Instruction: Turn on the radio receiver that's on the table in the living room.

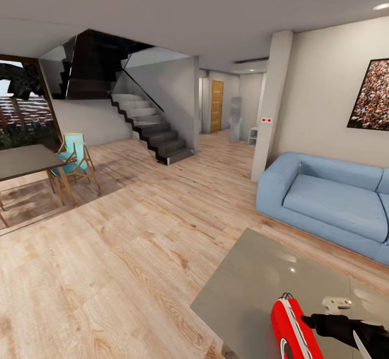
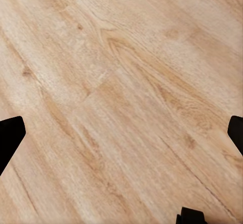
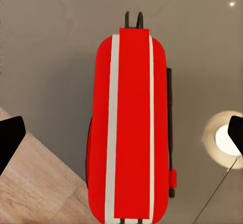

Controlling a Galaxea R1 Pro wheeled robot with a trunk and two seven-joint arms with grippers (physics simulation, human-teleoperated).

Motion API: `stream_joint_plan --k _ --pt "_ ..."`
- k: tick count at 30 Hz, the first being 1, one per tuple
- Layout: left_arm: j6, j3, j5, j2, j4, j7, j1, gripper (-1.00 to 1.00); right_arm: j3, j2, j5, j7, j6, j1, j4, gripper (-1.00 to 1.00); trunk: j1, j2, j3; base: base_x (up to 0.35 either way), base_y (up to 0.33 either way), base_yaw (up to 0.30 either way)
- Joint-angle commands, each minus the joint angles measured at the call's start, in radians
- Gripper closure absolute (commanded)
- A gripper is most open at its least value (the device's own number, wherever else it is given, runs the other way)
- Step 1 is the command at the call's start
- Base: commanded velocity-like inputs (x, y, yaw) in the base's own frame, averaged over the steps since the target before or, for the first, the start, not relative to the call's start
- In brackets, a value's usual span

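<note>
the red radio receiver (image 3: 131, 128) stands near the coffee table's (image 1: 254, 278) near edge. the right gripper (image 3: 121, 133) hangs over it, fingers spread wide, not touching; switching on remains.

**Red radio rests on glossy grey table**

We see the low table (image 1: 254, 272) standing on a pale wood plank floor (image 1: 108, 262), its grey top mirroring ceiling lights. On it lies a red radio (image 1: 292, 329) with white bands, near the corner closest to us. From the right wrist camera, the radio (image 3: 131, 128) sits by the table's (image 3: 55, 67) edge, floor planks (image 3: 30, 188) beyond.
</note>
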Motion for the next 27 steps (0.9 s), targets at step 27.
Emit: stream_joint_plan --k 27 --pt "0.0 0.0 0.0 -0.001 0.0 0.001 0.0 -1.0 0.0 0.003 0.002 -0.003 -0.002 0.0 0.013 -1.0 0.104 -0.189 -0.085 0.0 0.0 0.0"
